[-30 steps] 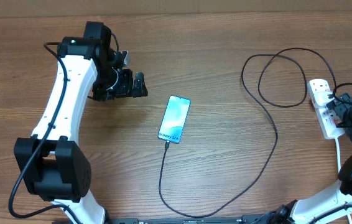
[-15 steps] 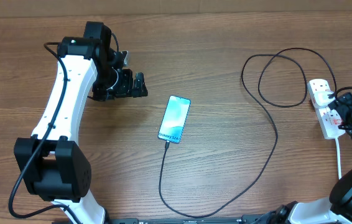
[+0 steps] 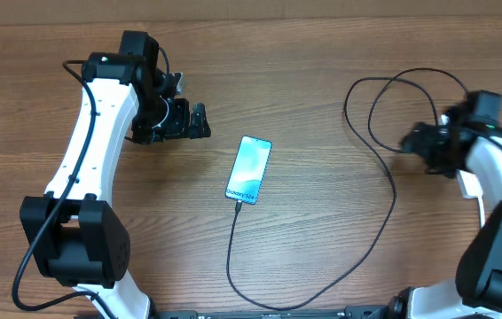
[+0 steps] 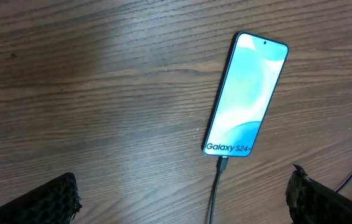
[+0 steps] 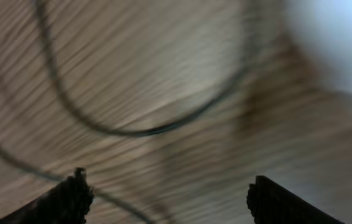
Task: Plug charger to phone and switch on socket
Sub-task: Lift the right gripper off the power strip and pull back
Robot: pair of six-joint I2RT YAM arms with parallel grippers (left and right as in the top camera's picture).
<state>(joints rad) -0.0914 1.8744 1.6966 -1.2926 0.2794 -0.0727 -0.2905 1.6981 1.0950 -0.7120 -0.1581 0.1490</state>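
Observation:
The phone (image 3: 249,169) lies face up at mid table, with a light blue screen and "Galaxy S24+" text; it also shows in the left wrist view (image 4: 245,93). The charger's black cable (image 3: 230,252) has its tip in the phone's near end (image 4: 222,165) and loops away to the right. My left gripper (image 3: 202,121) is open and empty, to the left of the phone (image 4: 182,199). My right gripper (image 3: 409,140) is open and empty over the cable loop (image 5: 132,132); its view (image 5: 176,199) is motion-blurred. The white socket (image 3: 469,185) is mostly hidden under my right arm.
The socket's white cord (image 3: 483,217) runs down toward the front right edge. The black cable makes a wide loop at the right rear (image 3: 402,84). The table is bare brown wood (image 3: 304,80).
My right gripper has swung left from the socket's right side, across the socket, to the cable loop. The arm now covers the socket. The left arm and the phone have not moved.

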